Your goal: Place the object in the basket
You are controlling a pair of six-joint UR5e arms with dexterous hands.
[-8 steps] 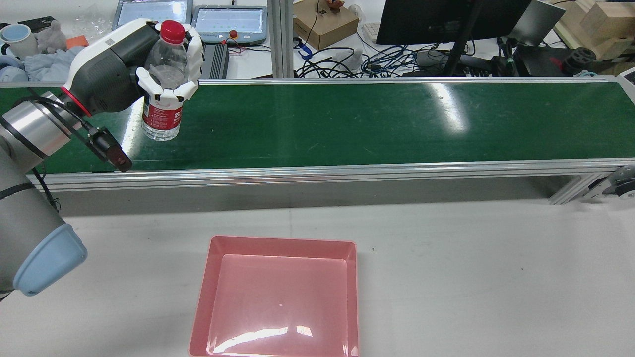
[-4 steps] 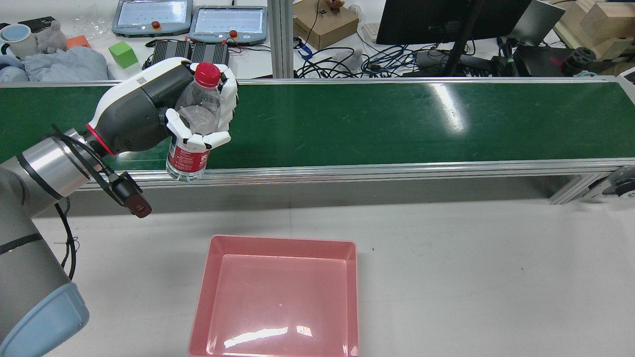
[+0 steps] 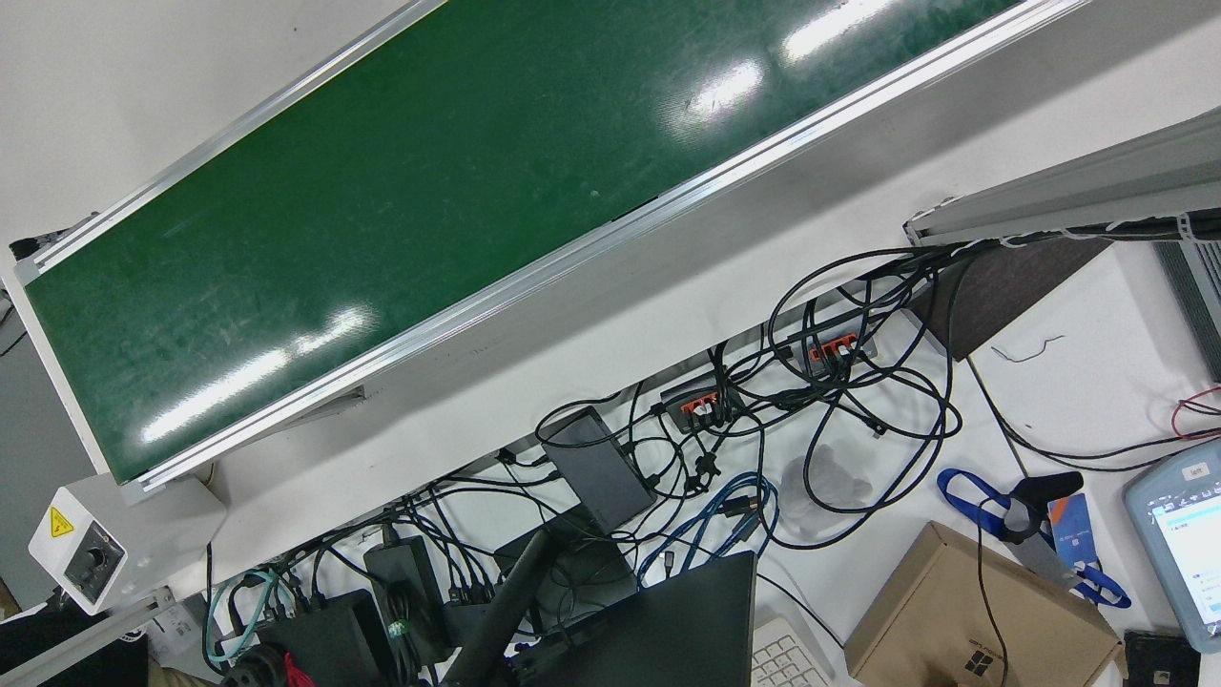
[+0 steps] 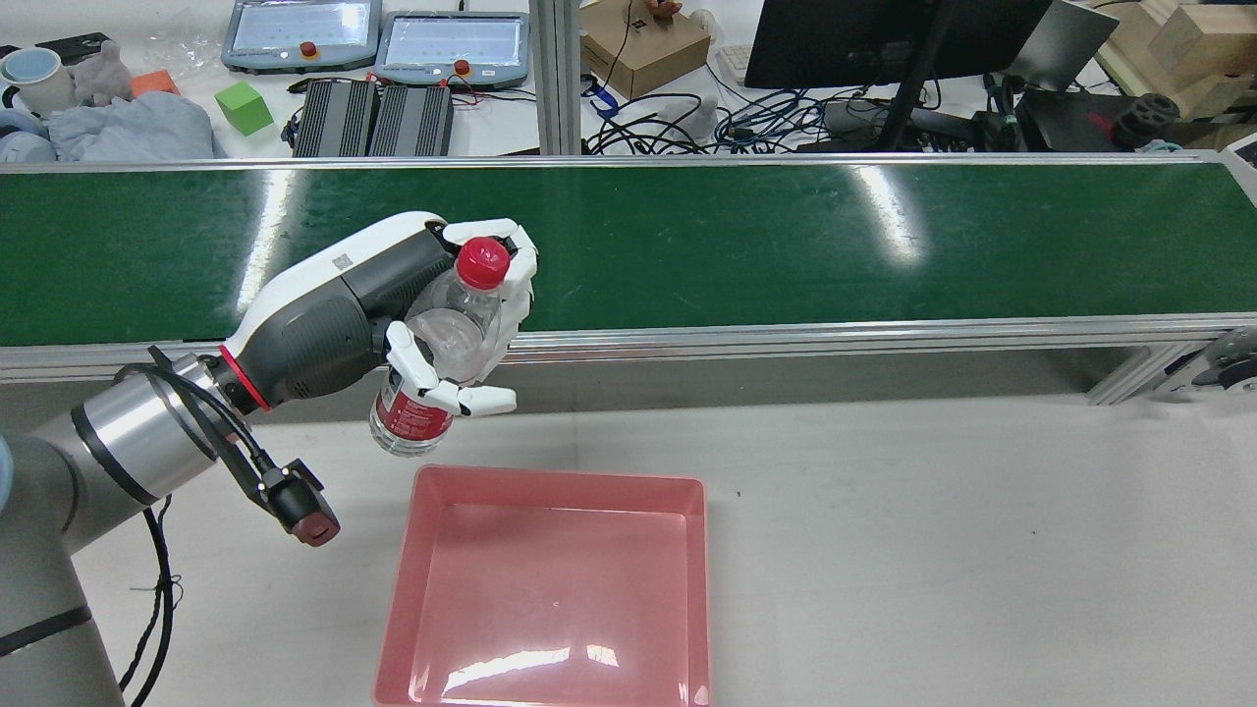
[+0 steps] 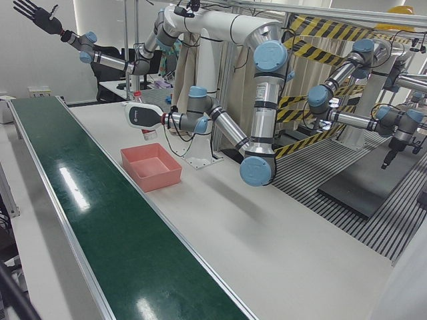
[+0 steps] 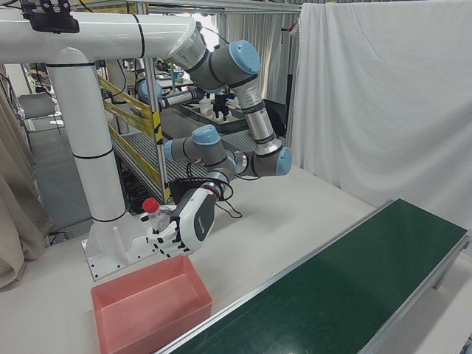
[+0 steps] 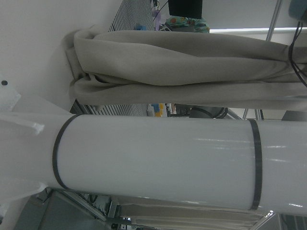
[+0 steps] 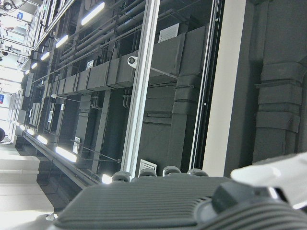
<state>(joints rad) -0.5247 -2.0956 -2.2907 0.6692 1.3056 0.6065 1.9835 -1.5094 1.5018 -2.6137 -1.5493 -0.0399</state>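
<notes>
One clear plastic water bottle with a red cap and red label [image 4: 439,351] hangs in the grip of the white-and-grey left hand [image 4: 432,314], off the table and just short of the pink rectangular plastic basket [image 4: 550,587].

White fingers [image 4: 413,368] wrap the bottle's middle from both sides, cap tilted up toward the green conveyor belt [image 4: 746,236] and base angled down toward the basket's near-left corner, clear of its rim. In the rear view the bottle sits over the white tabletop [image 4: 933,511], between the belt's aluminium edge rail [image 4: 835,339] and the basket, which holds nothing. The right-front view shows the same hand [image 6: 181,225] beside the basket [image 6: 151,310], bottle cap [image 6: 150,205] uppermost. The right hand's own camera shows a dark ribbed casing; the left-front view shows that hand raised, its fingers spread.
</notes>
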